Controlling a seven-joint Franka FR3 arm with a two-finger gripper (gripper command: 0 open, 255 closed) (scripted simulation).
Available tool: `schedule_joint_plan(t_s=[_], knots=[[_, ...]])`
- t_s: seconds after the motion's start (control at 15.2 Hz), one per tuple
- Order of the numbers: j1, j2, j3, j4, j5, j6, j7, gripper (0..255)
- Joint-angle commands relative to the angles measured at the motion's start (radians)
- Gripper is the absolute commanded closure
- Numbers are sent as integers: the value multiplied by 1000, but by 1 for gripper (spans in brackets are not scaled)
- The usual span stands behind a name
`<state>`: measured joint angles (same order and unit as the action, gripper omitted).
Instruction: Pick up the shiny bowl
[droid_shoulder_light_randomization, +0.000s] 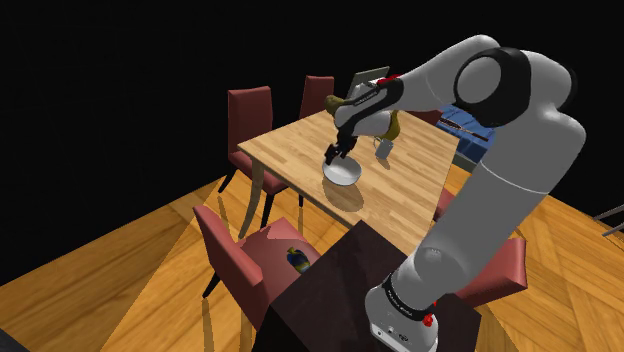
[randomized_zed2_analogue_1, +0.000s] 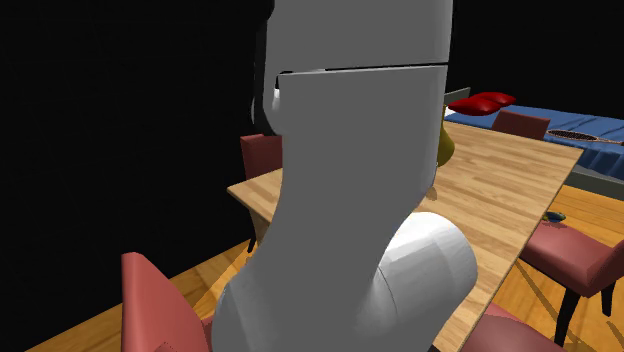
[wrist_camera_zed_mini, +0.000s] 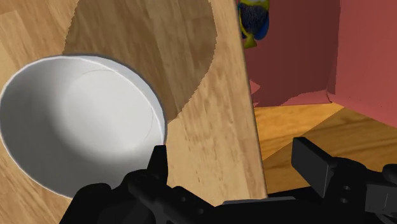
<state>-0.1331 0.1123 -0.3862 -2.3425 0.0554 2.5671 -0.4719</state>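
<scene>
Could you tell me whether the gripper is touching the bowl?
Cannot tell. In the wrist view one finger of the open gripper overlaps the rim of the white bowl, but neither contact nor gap shows plainly.

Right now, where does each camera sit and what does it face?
Shoulder view: behind the stand, looking down on the wooden table; the white arm reaches to the bowl.
Second exterior view: close behind the arm, which hides much of the table.
Wrist view: mounted by the open gripper, facing the bowl.
Shared: shoulder and wrist views both show the bowl.
</scene>
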Motion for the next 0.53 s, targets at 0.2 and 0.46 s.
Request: schedule_joint_plan(t_s=[0.2, 0.46], knots=[[-68, 207, 29, 132, 134, 61, -131, 0], [-135, 341, 67, 240, 195, 83, -196, 0]])
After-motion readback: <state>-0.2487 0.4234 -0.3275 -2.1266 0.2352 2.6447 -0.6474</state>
